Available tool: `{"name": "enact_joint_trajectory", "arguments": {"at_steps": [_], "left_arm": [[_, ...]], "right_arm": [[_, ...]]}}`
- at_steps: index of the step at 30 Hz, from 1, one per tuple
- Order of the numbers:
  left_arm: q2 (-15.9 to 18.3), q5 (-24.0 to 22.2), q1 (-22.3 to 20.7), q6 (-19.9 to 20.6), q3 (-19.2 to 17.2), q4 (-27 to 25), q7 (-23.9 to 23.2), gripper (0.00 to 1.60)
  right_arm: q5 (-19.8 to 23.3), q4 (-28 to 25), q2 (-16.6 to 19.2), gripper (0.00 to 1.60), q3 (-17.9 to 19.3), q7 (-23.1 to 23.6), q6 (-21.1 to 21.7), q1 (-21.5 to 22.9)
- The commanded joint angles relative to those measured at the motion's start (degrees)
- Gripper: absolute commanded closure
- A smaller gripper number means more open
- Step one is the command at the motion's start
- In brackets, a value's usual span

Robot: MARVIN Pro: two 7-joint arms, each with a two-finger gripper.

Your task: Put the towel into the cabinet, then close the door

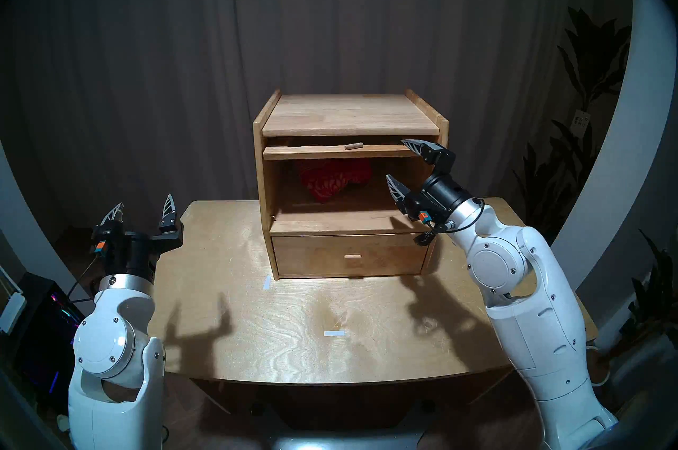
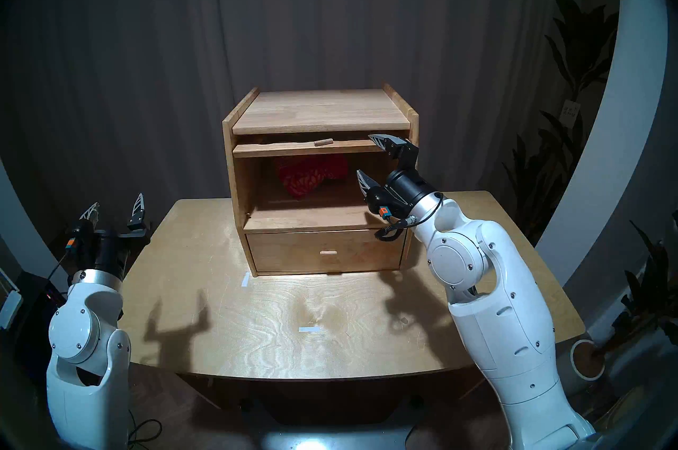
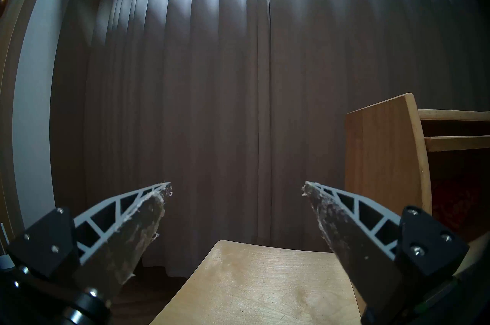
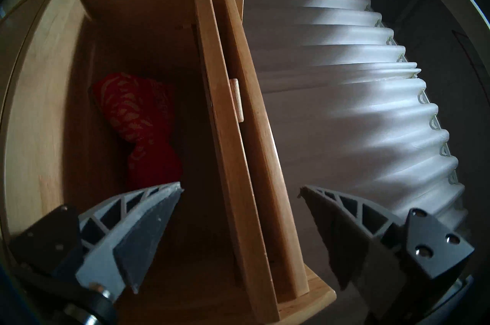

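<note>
The light wooden cabinet (image 1: 345, 115) stands at the back of the table. Its door (image 1: 330, 152) lies flat, raised and slid in just under the top, with the peg handle (image 1: 354, 145) facing up. The red patterned towel (image 1: 332, 179) lies bunched at the back of the open compartment, as the right wrist view also shows (image 4: 138, 115). My right gripper (image 1: 394, 159) is open at the compartment's right front, its upper finger level with the door's right end, holding nothing. My left gripper (image 1: 144, 200) is open and empty, pointing forward beside the table's left edge.
Below the compartment the drawer (image 1: 350, 254) is shut. Two white tape marks (image 1: 266, 282) (image 1: 334, 333) lie on the table (image 1: 220, 291). A grey curtain (image 1: 330, 16) hangs behind, and plants (image 1: 587, 108) stand at the right.
</note>
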Motion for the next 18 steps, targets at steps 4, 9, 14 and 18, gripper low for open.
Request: {"name": "enact_joint_trajectory", "arguments": {"at_steps": [4, 9, 14, 18], "left_arm": [[0.2, -0.1, 0.4, -4.1, -0.5, -0.3, -1.5, 0.0], [0.2, -0.2, 0.8, -6.4, -0.7, 0.1, -2.4, 0.0], [0.2, -0.3, 1.2, -9.1, -0.9, 0.7, -3.4, 0.0], [0.1, -0.5, 1.6, -12.1, -1.1, 1.4, -4.4, 0.0]], "right_arm": [[-3.8, 5.7, -4.1, 0.0, -1.3, -0.3, 1.8, 8.4], [-6.3, 9.2, -5.0, 0.0, -1.2, -0.5, 2.4, 11.0], [-9.0, 12.3, -5.9, 0.0, -0.8, -0.7, 2.9, 13.5], [-11.6, 14.7, -6.0, 0.0, -0.9, -0.9, 2.9, 15.9]]}}
